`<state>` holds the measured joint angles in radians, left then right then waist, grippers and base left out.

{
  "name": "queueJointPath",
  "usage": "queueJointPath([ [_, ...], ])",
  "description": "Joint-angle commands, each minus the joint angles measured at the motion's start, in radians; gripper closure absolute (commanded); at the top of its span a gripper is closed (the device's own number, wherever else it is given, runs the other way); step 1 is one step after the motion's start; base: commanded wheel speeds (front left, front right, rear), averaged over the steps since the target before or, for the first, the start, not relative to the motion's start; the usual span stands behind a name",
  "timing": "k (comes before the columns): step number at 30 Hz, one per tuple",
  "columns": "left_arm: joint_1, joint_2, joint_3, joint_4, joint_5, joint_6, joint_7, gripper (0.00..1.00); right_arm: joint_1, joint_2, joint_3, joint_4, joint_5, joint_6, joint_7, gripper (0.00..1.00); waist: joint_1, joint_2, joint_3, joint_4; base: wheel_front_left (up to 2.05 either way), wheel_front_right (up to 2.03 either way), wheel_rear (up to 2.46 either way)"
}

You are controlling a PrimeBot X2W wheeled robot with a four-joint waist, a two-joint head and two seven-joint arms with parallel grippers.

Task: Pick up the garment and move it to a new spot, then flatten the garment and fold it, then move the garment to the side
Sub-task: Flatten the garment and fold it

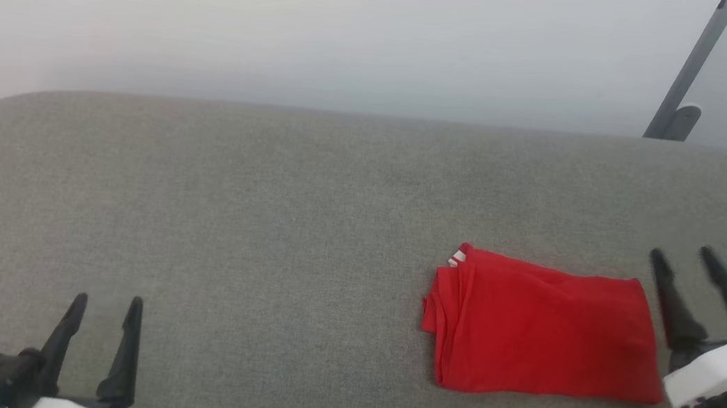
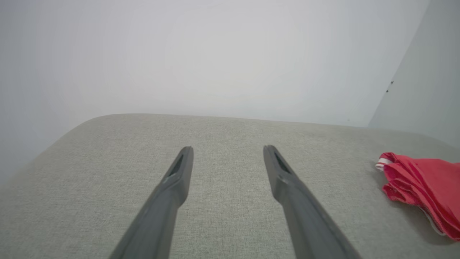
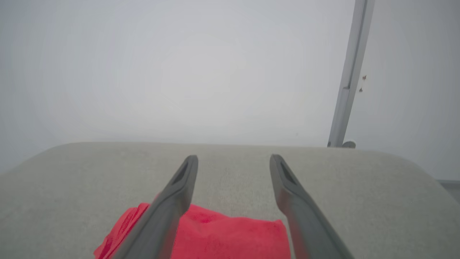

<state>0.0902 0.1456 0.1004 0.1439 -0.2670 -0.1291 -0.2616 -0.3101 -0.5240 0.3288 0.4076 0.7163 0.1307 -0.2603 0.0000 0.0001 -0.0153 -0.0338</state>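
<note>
Left and centre: bare grey cushion (image 1: 228, 214) runs from the left gripper (image 1: 108, 299) to the far edge, giving open passage.
Right of centre: the folded garment (image 1: 544, 326) lies flat as a low obstacle.
Right side: the right gripper (image 1: 681, 253), fingers spread, crowds the garment's right edge.
Rear limit: the wall (image 1: 290, 12) stands behind the cushion.
Rear right: a slanted metal pole (image 1: 694, 65) stands beyond the cushion's corner.
</note>
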Motion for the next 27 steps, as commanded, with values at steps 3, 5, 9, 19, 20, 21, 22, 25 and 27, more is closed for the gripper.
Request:
queueJointPath([
  [3,0.033,-0.01,0.017,-0.026,-0.002,-0.002,-0.004,0.0,0.07,0.035,-0.078,-0.067,-0.067,0.0,-0.005,0.0,0.0,-0.0001,-0.011,0.002,0.0,0.0,0.0],
  [5,0.047,-0.013,0.022,-0.04,0.002,-0.002,-0.004,0.0,0.11,0.049,-0.112,-0.107,-0.1,0.0,-0.005,0.0,0.0,-0.0001,-0.015,0.005,0.0,0.0,0.0],
  [9,0.078,-0.018,0.032,-0.063,0.009,-0.002,-0.004,0.0,0.183,0.083,-0.173,-0.171,-0.133,0.0,-0.005,0.0,0.0,-0.0001,-0.017,0.006,0.0,0.0,0.0],
  [19,0.14,-0.038,0.049,-0.11,0.023,-0.002,-0.004,0.0,0.34,0.116,-0.298,-0.273,-0.177,-0.001,-0.005,0.0,0.0,-0.0001,-0.013,0.012,0.0,0.0,0.0],
  [20,0.146,-0.041,0.051,-0.118,0.025,-0.002,-0.004,0.0,0.353,0.118,-0.31,-0.281,-0.18,-0.001,-0.005,0.0,0.0,-0.0001,-0.011,0.011,0.0,0.0,0.0],
  [21,0.153,-0.043,0.053,-0.126,0.028,-0.002,-0.004,0.0,0.364,0.12,-0.318,-0.289,-0.183,0.0,-0.005,0.0,0.0,-0.0001,-0.009,0.01,0.0,0.0,0.0],
  [22,0.158,-0.045,0.055,-0.133,0.03,-0.002,-0.004,0.0,0.372,0.121,-0.324,-0.297,-0.186,-0.001,-0.005,0.0,0.0,-0.0001,-0.008,0.008,0.0,0.0,0.0],
  [25,0.171,-0.048,0.058,-0.148,0.039,-0.002,-0.004,0.0,0.387,0.124,-0.338,-0.309,-0.196,-0.001,-0.005,0.0,0.0,-0.0001,-0.001,0.007,0.0,0.0,0.0],
  [27,0.171,-0.051,0.058,-0.155,0.043,-0.002,-0.004,0.0,0.389,0.128,-0.341,-0.316,-0.204,-0.001,-0.005,0.0,0.0,-0.0001,0.002,0.009,0.0,0.0,0.0],
])
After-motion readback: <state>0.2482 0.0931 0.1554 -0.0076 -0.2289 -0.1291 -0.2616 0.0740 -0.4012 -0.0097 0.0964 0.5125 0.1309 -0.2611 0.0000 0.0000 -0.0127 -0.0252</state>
